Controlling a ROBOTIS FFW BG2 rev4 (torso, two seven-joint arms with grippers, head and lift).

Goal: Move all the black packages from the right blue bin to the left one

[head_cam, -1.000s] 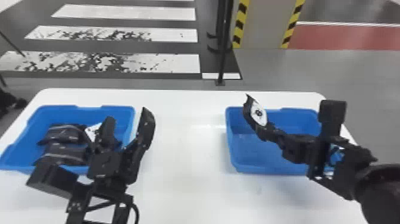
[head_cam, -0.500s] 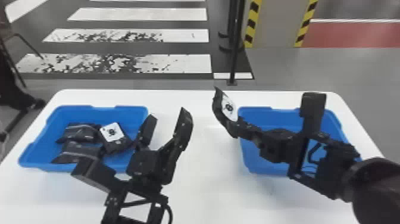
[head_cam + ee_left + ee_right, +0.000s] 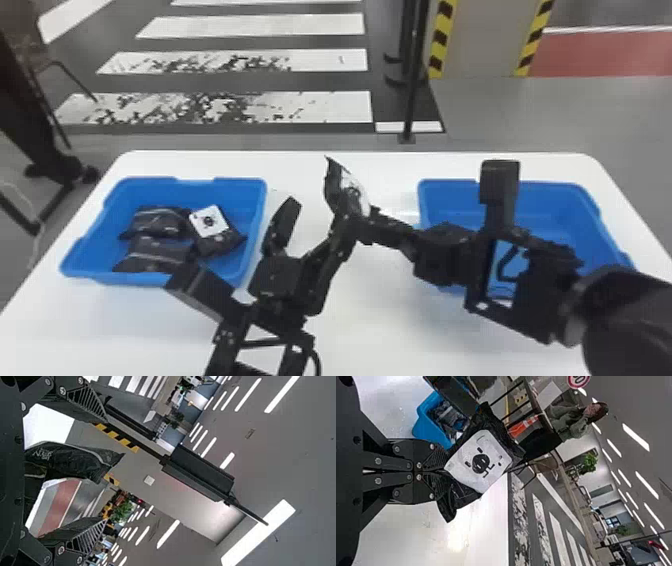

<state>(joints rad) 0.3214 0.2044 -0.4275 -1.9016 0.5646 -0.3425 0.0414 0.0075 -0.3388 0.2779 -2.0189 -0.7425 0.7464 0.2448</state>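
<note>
Okay so the right black fingers have the white-labelled black package pinched, midway between the white surface's side edges, poking toward the spread left black fingers, the pair nearer the left blue plastic bin, probably a handoff

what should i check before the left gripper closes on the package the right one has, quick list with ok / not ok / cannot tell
1. Right gripper shut on the black package: ok.
2. Left gripper open to receive it: ok, fingers well apart.
3. Package deep enough between the left fingers: cannot tell; the left wrist view shows it across the gap, but depth is unclear.
4. Package over the left bin: not ok, it is held over the table between the bins.
5. Room in the left bin: ok, bare floor shows beside the three packages.
6. Right bin emptied: cannot tell, the right arm hides part.
</note>
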